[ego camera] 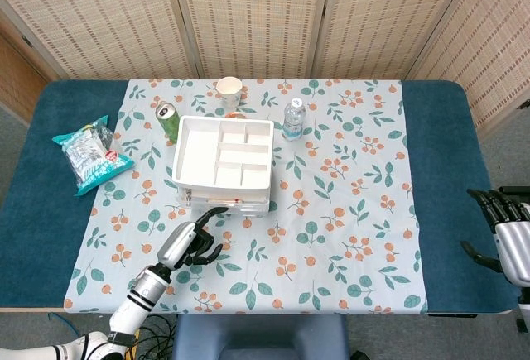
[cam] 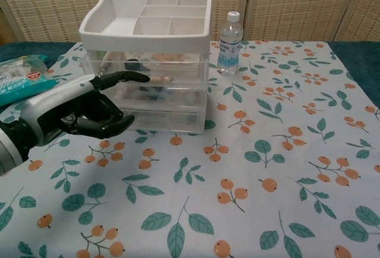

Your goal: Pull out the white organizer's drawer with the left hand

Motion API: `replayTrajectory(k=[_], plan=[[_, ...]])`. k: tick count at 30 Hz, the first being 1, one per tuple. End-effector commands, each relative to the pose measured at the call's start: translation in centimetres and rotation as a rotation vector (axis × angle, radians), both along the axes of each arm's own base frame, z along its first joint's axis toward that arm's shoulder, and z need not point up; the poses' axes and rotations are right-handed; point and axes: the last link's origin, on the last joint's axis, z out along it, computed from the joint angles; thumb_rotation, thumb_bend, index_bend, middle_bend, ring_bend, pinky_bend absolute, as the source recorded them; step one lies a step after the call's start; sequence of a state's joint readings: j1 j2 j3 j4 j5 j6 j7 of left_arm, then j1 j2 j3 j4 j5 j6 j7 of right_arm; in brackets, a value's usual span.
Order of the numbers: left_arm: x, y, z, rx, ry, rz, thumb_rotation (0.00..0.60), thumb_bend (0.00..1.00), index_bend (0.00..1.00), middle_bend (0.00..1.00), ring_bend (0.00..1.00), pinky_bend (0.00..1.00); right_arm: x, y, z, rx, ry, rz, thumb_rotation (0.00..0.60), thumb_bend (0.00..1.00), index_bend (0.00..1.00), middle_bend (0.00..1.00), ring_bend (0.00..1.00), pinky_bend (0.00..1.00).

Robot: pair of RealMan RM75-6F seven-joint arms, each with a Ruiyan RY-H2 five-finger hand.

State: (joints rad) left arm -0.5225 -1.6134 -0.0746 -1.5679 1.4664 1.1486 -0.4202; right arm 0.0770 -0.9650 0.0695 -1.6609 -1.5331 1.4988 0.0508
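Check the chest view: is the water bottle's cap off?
No. The water bottle stands upright to the right of the white organizer with its white cap on.

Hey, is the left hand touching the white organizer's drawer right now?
Cannot tell. In the chest view the left hand has one finger stretched across the white organizer drawer front, hiding any gap; the head view shows the fingertip at its edge, too small to judge.

L hand (cam: 77, 107) by white organizer (cam: 148, 56), one finger out at drawer front, rest curled, water bottle (cam: 229, 43) behind
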Motion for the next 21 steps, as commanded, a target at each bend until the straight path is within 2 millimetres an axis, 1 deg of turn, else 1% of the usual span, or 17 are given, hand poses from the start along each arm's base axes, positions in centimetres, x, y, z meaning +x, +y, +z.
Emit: replayTrajectory(k=[1, 6, 8, 13, 18, 21], plan=[[-0.2, -0.3, 0.7, 0.020, 0.005, -0.009, 0.600, 0.43, 0.07, 0.92, 0.92, 1.00, 0.0, 0.0, 0.0, -0.001, 0.000, 0.000, 0.600, 0.25, 0.11, 0.18, 0.16, 0.18], [-0.4, -1.1, 2.1, 0.079, 0.010, -0.046, 0.600, 0.43, 0.14, 0.92, 0.92, 1.00, 0.0, 0.1, 0.1, -0.003, 0.002, -0.002, 0.600, 0.25, 0.11, 0.18, 0.16, 0.18], [-0.4, -1.1, 2.6, 0.103, 0.021, -0.054, 0.600, 0.43, 0.15, 0.92, 0.92, 1.00, 0.0, 0.1, 0.0, -0.002, 0.001, 0.000, 0.600, 0.25, 0.11, 0.18, 0.16, 0.18], [-0.2, -0.4, 3.8, 0.169, 0.108, -0.075, 0.600, 0.43, 0.13, 0.92, 0.93, 1.00, 0.1, 0.1, 0.0, -0.003, 0.000, 0.004, 0.600, 0.25, 0.11, 0.18, 0.16, 0.18], [0.0, 0.3, 4.8, 0.177, 0.232, -0.073, 0.600, 0.43, 0.11, 0.94, 0.96, 1.00, 0.0, 0.2, 0.1, -0.006, -0.002, 0.002, 0.600, 0.25, 0.11, 0.18, 0.16, 0.18], [0.2, 0.5, 5.0, 0.178, 0.271, -0.069, 0.600, 0.43, 0.10, 0.94, 0.96, 1.00, -0.1, 0.3, 0.1, -0.005, -0.002, 0.001, 0.600, 0.25, 0.11, 0.18, 0.16, 0.18]])
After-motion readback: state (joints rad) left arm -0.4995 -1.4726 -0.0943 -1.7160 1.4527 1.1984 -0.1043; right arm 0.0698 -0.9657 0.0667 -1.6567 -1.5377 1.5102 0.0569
